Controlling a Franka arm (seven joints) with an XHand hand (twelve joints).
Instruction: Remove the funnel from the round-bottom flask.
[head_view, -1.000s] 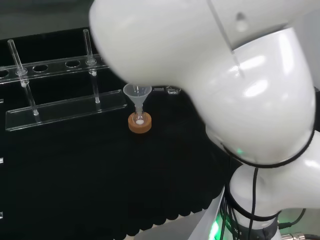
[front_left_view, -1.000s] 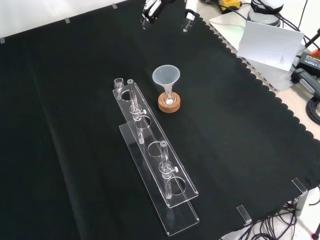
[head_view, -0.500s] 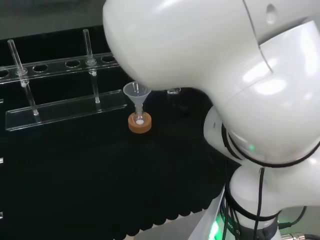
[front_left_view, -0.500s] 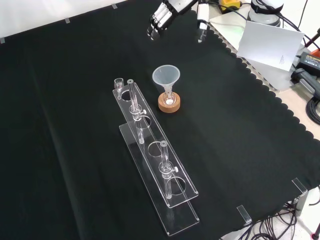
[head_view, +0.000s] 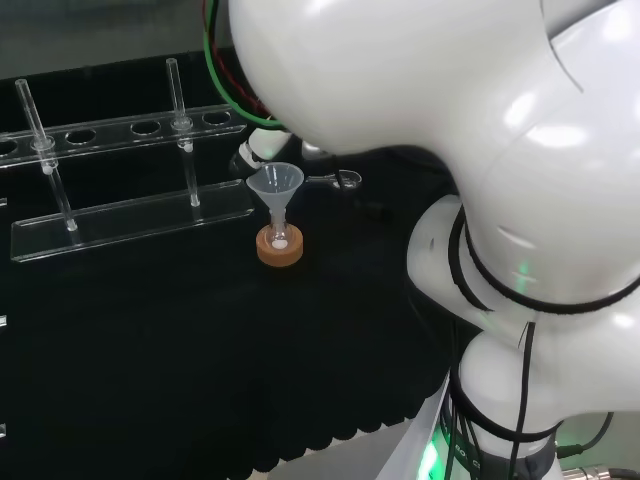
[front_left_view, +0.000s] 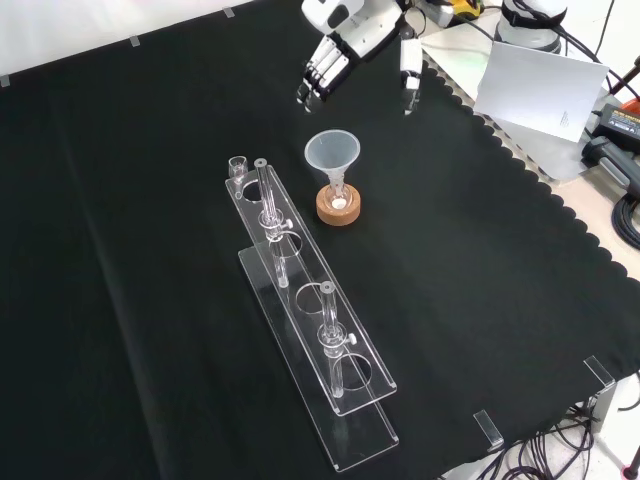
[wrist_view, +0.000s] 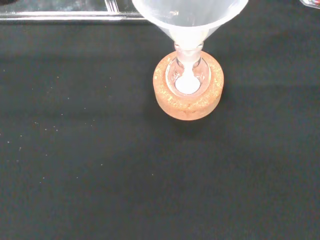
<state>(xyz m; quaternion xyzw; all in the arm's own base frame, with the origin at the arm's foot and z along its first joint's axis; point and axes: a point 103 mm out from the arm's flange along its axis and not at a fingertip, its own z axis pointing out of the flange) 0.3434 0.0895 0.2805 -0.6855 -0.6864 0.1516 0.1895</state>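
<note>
Black cloth covers the tabletop (front_left_view: 150, 250). Near its middle sits a cork ring (front_left_view: 339, 206), and a small round flask (wrist_view: 188, 82) rests in it. The funnel (front_left_view: 332, 154) stands in the neck of the flask, wide end up. A bit of white stuff lies at the bottom of the flask. Just beside it, to the left in the front view, is a clear rack (front_left_view: 310, 330) with thin glass tubes standing in it.

The hand (front_left_view: 345, 40) hangs in the air above and beyond the funnel in the front view, apart from it. Its fingers (front_left_view: 316, 75) point down and are spread wide, with the thumb off to one side. It holds nothing.

The funnel looks like thin clear plastic, so it is likely light and a bit smooth and slippery. The flask under it is tiny glass and may tip or lift out of the ring if the funnel sticks. A good place to pinch is the wide cone near the rim, then lift straight up so the stem slides out cleanly.
</note>
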